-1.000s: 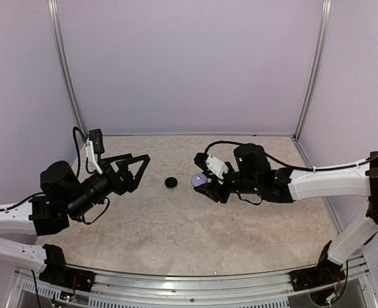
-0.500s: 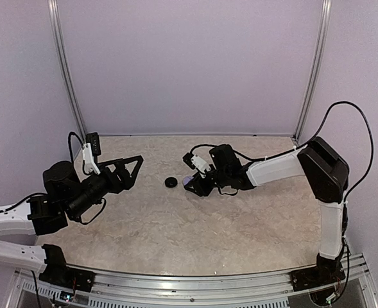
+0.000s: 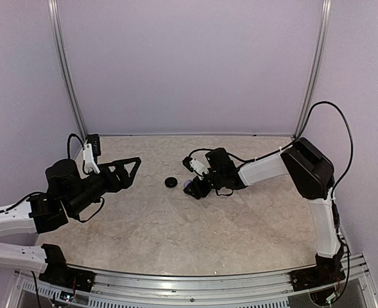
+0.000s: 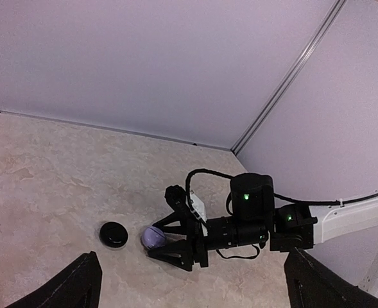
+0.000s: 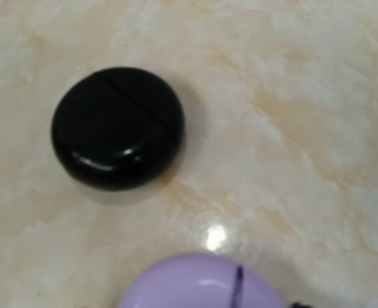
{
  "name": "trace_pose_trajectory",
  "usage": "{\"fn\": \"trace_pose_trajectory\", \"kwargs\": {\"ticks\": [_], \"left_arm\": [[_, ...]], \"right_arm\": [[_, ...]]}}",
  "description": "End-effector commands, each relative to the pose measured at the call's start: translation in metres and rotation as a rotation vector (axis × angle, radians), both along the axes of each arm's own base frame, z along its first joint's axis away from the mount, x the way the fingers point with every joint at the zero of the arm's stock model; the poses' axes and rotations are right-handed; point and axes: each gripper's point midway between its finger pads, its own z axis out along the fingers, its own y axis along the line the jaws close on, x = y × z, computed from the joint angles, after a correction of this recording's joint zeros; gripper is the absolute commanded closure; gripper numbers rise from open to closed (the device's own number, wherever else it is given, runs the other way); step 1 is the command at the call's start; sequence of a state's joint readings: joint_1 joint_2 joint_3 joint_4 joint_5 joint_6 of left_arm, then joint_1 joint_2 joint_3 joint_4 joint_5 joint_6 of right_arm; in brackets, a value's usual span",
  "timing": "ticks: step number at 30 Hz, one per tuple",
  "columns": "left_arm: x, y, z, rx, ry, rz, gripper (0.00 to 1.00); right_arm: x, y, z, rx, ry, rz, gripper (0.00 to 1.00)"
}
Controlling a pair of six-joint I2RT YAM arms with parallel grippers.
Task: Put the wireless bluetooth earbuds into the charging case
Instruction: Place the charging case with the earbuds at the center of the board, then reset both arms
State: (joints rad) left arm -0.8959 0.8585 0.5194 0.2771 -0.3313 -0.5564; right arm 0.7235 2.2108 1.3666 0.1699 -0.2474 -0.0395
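Note:
The charging case [image 4: 153, 237] is a shut lavender puck resting on the marble table, just right of a black disc. My right gripper [image 3: 190, 188] reaches low across the table from the right. Its two fingers [image 4: 176, 221] flank the case at their tips and stand open, with a thin gap on each side. The right wrist view shows only the case's domed top [image 5: 201, 282] at the bottom edge. My left gripper [image 3: 132, 172] hovers open and empty at the left, pointing toward the case. The earbuds are out of view.
The black round disc [image 3: 171, 183] lies a finger-width left of the case, also seen close up as the disc [image 5: 118, 127]. Pale walls with metal corner posts [image 3: 68, 77] enclose the table on three sides. The right arm's cable [image 3: 330, 109] loops above its elbow.
The right arm has stretched left and lowered the case onto the table beside the black disc. Its fingers have spread wider. The left arm has hardly moved.

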Motion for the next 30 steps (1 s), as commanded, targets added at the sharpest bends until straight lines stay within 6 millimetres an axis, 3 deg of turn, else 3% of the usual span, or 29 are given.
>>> {"fn": "trace_pose_trajectory", "kwargs": {"ticks": [1,5,10,15,19,24,30], "left_arm": [[0.005,0.0,-0.008,0.005,0.049,-0.007,0.01],[0.013,-0.003,-0.009,0.029,0.092,-0.008,0.01],[0.027,-0.01,-0.008,0.101,0.151,0.001,0.01],[0.047,-0.009,-0.01,0.201,0.231,0.046,0.01],[0.058,-0.001,-0.003,0.244,0.238,0.086,0.01],[0.065,0.02,-0.001,0.244,0.249,0.158,0.01],[0.061,0.024,-0.036,0.229,0.301,0.17,0.01]], "right_arm": [[0.009,0.001,0.007,0.005,-0.012,-0.012,0.25],[0.008,-0.002,0.033,0.019,-0.033,-0.018,0.14],[-0.003,-0.013,0.098,0.071,-0.103,-0.026,0.08],[-0.026,-0.04,0.154,0.102,-0.15,-0.052,0.02],[-0.048,-0.074,0.191,0.143,-0.187,-0.11,0.01],[-0.072,-0.124,0.222,0.205,-0.19,-0.26,0.01],[-0.099,-0.167,0.223,0.264,-0.171,-0.393,0.0]]}}
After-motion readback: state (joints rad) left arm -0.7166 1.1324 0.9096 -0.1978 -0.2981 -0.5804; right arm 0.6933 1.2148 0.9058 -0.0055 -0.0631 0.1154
